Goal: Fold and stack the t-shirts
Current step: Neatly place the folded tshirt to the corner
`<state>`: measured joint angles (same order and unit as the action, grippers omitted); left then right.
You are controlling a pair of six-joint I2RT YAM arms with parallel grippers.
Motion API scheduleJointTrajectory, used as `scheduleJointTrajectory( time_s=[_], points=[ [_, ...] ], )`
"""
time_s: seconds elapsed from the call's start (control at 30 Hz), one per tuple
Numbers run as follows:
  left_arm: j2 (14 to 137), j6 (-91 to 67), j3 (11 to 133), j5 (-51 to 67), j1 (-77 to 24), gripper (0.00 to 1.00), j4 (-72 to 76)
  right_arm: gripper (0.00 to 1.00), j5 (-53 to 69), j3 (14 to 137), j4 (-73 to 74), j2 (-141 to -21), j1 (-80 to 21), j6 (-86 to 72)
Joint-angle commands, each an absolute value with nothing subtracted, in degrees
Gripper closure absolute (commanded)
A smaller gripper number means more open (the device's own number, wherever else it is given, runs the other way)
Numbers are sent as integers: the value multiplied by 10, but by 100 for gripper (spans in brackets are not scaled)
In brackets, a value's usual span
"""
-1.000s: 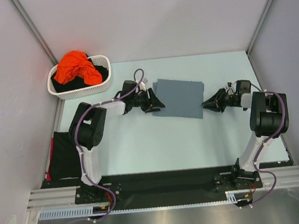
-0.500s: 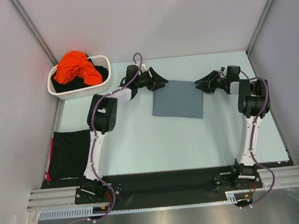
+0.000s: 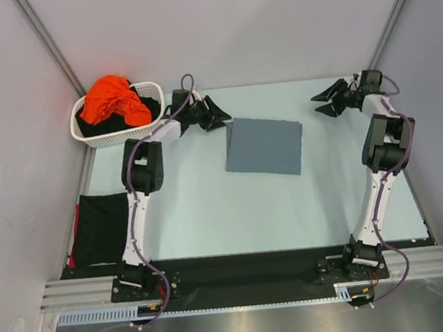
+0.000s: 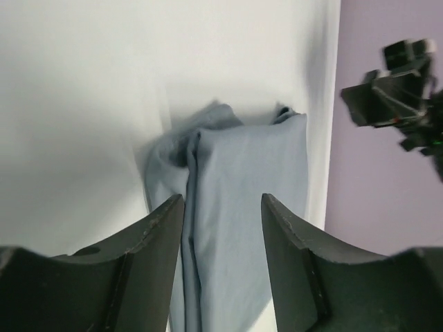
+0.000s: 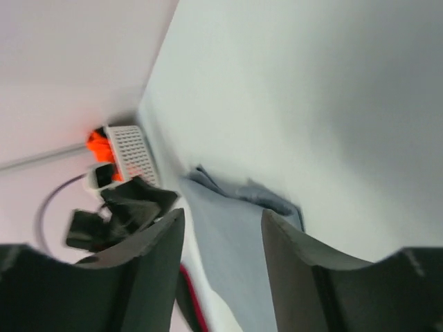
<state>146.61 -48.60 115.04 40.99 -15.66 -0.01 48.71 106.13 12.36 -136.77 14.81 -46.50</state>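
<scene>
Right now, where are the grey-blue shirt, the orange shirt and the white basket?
grey-blue shirt [image 3: 264,146]: top view, middle of the folded cloth.
orange shirt [image 3: 109,101]: top view, top of the crumpled heap.
white basket [image 3: 122,135]: top view, its near slotted wall.

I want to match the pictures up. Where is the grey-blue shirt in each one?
Top view: grey-blue shirt, folded, middle of the table.
Left wrist: shirt at bottom middle.
Right wrist: shirt at bottom middle.
Shared landmark: white basket, top-left from above, left in right wrist view.
</scene>
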Motion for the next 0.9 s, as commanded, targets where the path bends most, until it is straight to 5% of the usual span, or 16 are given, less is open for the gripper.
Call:
scheduleJointTrajectory(
  time_s=[0.0,0.23,0.5,0.63,0.87],
  points=[
    [1288,-369,1110,362,-149,45,-123,43,415,1155,399,-1276,127,-269],
    [1010,-320,860,299,-151,44,-189,34,247,1060,469,-1089,27,-147],
    [766,-341,582,261,-150,42,-206,27,39,901,417,-921,-225,-44],
    [693,-336,548,221,-142,36,-267,25,-116,824,350,-881,-370,35],
    [621,-342,519,214,-116,31,-337,0,-272,644,147,-897,-583,301]
  ],
)
